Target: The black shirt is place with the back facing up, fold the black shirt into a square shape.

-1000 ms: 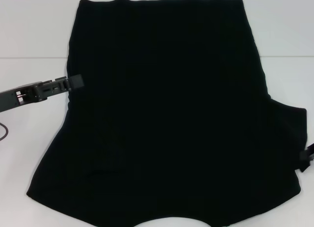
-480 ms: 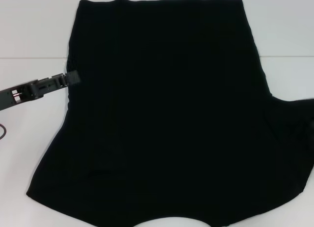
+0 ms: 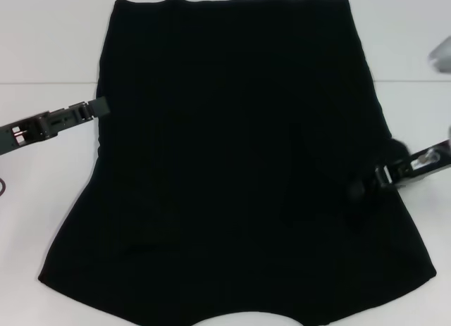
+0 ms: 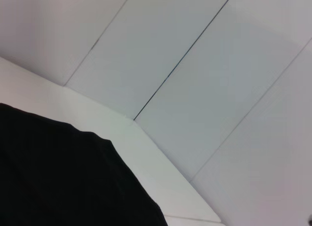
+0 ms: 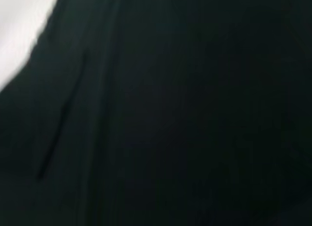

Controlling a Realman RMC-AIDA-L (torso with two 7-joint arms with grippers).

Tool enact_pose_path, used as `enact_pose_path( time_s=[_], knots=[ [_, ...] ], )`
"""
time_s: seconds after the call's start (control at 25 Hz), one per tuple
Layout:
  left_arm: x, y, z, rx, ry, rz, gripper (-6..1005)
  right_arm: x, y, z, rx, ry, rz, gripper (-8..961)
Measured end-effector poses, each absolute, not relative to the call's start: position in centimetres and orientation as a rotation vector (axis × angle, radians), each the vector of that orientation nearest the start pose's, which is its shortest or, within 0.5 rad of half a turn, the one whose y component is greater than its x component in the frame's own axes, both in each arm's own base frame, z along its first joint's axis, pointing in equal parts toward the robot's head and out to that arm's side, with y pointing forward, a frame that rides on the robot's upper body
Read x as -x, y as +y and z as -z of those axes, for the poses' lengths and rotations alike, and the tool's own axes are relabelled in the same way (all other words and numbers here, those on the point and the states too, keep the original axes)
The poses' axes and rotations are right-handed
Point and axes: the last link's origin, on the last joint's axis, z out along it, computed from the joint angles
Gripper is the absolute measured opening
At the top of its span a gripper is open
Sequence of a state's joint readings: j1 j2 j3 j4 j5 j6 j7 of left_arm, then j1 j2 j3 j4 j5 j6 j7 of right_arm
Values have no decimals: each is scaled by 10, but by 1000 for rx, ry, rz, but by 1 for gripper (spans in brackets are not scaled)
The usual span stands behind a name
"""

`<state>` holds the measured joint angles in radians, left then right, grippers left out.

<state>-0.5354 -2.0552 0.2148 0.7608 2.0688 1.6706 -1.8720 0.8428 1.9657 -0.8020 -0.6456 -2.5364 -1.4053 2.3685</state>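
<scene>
The black shirt [image 3: 232,164] lies spread flat on the white table [image 3: 49,44], plain side up, far wider than either gripper. My left gripper [image 3: 99,106] reaches in from the left and sits at the shirt's left edge, about mid-height. My right gripper [image 3: 358,192] comes in from the right and is over the shirt's right part, shut on a bunch of the shirt's fabric. The right sleeve no longer sticks out past the body. Black cloth [image 5: 170,113] fills the right wrist view. In the left wrist view one shirt edge [image 4: 58,177] shows.
White table surface surrounds the shirt on the left, right and far side. A seam line [image 3: 42,84] runs across the table behind the left arm. Wall panels [image 4: 204,65] rise beyond the table's far edge.
The right gripper has swept in from the right edge over the shirt, carrying the right sleeve inward. The left gripper has drawn back a little to the left and up.
</scene>
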Motion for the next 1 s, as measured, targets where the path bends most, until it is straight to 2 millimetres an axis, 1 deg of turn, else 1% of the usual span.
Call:
enact_pose_path(
  time_s=[0.08,0.2,0.24,0.28,0.36,0.44,0.56,0.68,0.76,0.88,0.96,1.0],
  knots=[
    [291,335,-86,2210,-1235,1077,901,-239,407,-16,2483,1437,141,41],
    [294,333,-90,2176,-1233,1104,901,-240,408,-24,2465,1437,124,84],
    [295,332,-92,2165,-1233,1110,901,-240,410,-29,2448,1449,81,98],
    [296,332,-93,2155,-1233,1117,901,-240,412,-34,2428,1463,36,171],
    [297,330,-94,2147,-1239,1122,900,-241,416,-46,2382,1502,-108,317],
    [298,330,-95,2146,-1243,1122,900,-241,418,-55,2354,1526,-210,359],
    [305,321,-101,2187,-1369,1019,900,-241,420,-68,2324,1546,-301,423],
    [317,303,-105,2227,-1596,794,900,-241,423,-76,2298,1568,-316,423],
    [326,290,-106,2212,-1748,640,900,-241,425,-79,2286,1577,-313,423],
    [335,279,-105,2158,-1863,531,856,-240,426,-81,2278,1580,-314,423],
    [339,275,-103,2136,-1895,511,827,-241,426,-82,2273,1579,-316,423],
    [341,274,-102,2127,-1906,498,793,-241,426,-82,2271,1579,-316,423]
  ],
)
